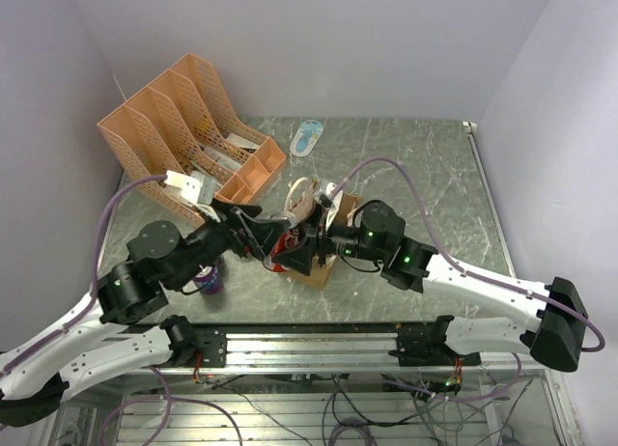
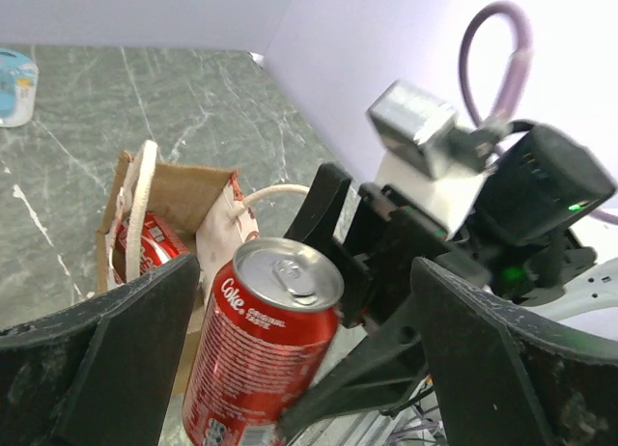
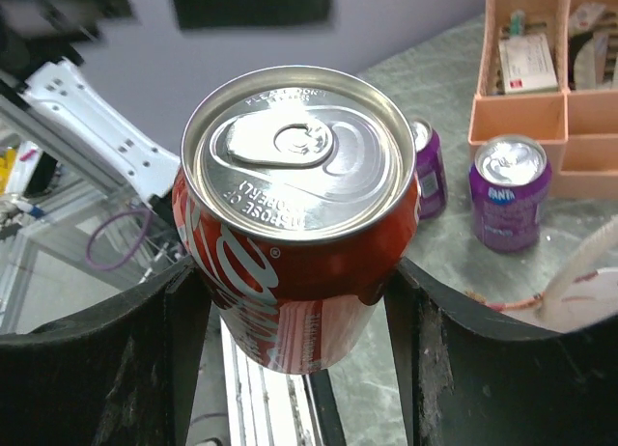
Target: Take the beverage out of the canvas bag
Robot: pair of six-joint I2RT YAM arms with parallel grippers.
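Jaws of both arms crowd together at mid-table in the top view, where the left gripper [image 1: 273, 245] and the right gripper [image 1: 301, 248] meet around a red aluminium drink can [image 1: 287, 241]. The can is held up just beside the near-left side of the small tan canvas bag [image 1: 323, 209] with cream loop handles. How the jaws stand cannot be told from up here. An orange plastic file rack [image 1: 183, 127] stands at the far left of the green marbled table [image 1: 425, 176].

From the left wrist, the left gripper [image 2: 304, 272] has its jaws spread wide. The can stands between them, with a plain gap on one side. White letters on the can's side read "Coke". Black fingers [image 2: 328, 209] of the other arm clasp it from behind. Beyond it the bag gapes open, with a second red can [image 2: 145, 248] lying inside.

From the right wrist, the right gripper [image 3: 299, 301] presses both jaws against the can's sides and holds it in the air, outside the bag. Part of the white brand script shows (the lid's embossing is only partly readable). On the table stands a purple can lettered "Fanta" [image 3: 509, 190], near the rack, and another purple can [image 3: 428, 166] is partly hidden behind the red one.
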